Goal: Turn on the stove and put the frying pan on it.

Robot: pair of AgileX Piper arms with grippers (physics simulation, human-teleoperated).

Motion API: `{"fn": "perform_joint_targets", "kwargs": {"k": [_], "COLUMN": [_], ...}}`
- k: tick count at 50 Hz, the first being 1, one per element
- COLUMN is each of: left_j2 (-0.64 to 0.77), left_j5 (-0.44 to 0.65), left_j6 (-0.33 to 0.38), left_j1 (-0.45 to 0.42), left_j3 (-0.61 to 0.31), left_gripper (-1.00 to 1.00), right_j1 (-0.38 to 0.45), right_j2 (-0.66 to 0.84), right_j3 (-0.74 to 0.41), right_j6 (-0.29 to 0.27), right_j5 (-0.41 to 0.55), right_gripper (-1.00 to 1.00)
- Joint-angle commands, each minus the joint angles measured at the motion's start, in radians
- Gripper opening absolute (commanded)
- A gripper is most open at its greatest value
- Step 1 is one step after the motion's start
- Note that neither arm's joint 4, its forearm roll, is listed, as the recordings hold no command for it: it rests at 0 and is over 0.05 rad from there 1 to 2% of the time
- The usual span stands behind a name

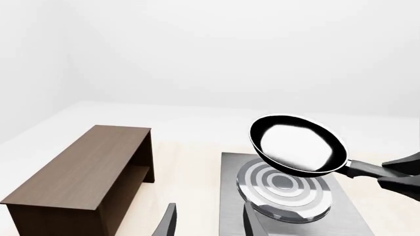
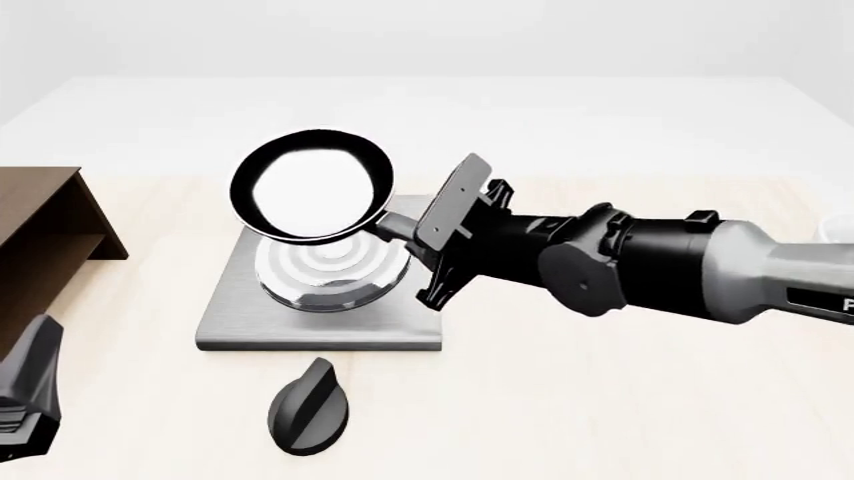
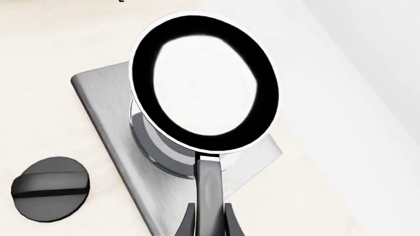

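Observation:
The black frying pan point(image 2: 312, 186) hangs tilted in the air just above the stove point(image 2: 320, 320), a flat grey slab with silver burner rings point(image 2: 328, 270). My right gripper point(image 3: 208, 219) is shut on the pan's handle point(image 3: 208, 187); the pan point(image 3: 203, 81) fills the right wrist view, and it also shows in the left wrist view as the pan point(image 1: 296, 146) over the stove point(image 1: 288, 196). The black ridged knob point(image 2: 310, 405) lies on the table in front of the slab. My left gripper point(image 1: 208, 223) is open and empty, low at the near left, short of the stove.
A brown wooden box point(image 1: 85, 177) stands at the left of the table point(image 2: 601, 400), beside the stove. The right arm point(image 2: 641, 265) stretches across from the right, above the table.

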Motion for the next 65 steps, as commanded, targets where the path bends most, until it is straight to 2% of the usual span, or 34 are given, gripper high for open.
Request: {"fn": "perform_joint_targets", "kwargs": {"k": [1,17,24,26,27,32,37,38,45,50,52,54,56,57,58,60,62,65], "left_j2": [0.0,0.0,0.0,0.0,0.0,0.0,0.0,0.0,0.0,0.0,0.0,0.0,0.0,0.0,0.0,0.0,0.0,0.0], "left_j5": [-0.001,0.001,0.001,0.001,0.001,0.002,0.002,0.003,0.001,0.001,-0.001,-0.001,0.0,0.001,0.001,0.001,0.003,0.006], "left_j6": [-0.002,-0.002,0.0,0.0,-0.001,-0.005,-0.009,-0.01,-0.014,-0.014,-0.017,-0.022,-0.025,-0.031,-0.031,-0.029,-0.029,-0.028], "left_j1": [0.001,0.004,0.004,0.006,0.005,0.003,-0.001,0.0,0.002,0.001,-0.001,-0.002,-0.002,-0.004,-0.004,-0.005,-0.004,-0.003], "left_j3": [0.009,0.011,0.011,0.011,0.011,0.012,0.01,0.011,0.012,0.011,0.013,0.015,0.016,0.016,0.016,0.013,0.01,0.007], "left_gripper": [1.0,1.0,1.0,1.0,1.0,1.0,1.0,1.0,1.0,1.0,1.0,1.0,1.0,1.0,1.0,1.0,1.0,1.0], "right_j1": [0.017,-0.005,-0.009,-0.047,-0.031,-0.018,-0.021,-0.02,-0.006,0.02,0.001,0.008,0.003,0.009,0.009,-0.009,-0.025,-0.087], "right_j2": [0.101,0.182,0.195,0.188,0.192,0.181,0.185,0.181,0.089,-0.072,-0.133,-0.175,-0.236,-0.301,-0.301,-0.405,-0.485,-0.623], "right_j3": [-0.039,0.031,0.074,0.087,0.08,0.085,0.084,0.085,0.096,0.082,0.081,0.071,0.084,0.072,0.072,0.065,0.092,0.233], "right_j6": [0.058,0.1,0.071,0.044,0.061,0.07,0.064,0.062,0.069,0.076,0.042,0.056,0.024,0.031,0.031,0.05,0.083,0.084], "right_j5": [-0.06,-0.147,-0.175,-0.199,-0.185,-0.174,-0.167,-0.165,-0.129,-0.034,-0.008,0.031,0.046,0.089,0.09,0.137,0.15,0.091], "right_gripper": [-1.0,-1.0,-1.0,-1.0,-1.0,-1.0,-1.0,1.0,1.0,1.0,1.0,1.0,1.0,1.0,1.0,1.0,1.0,1.0]}}
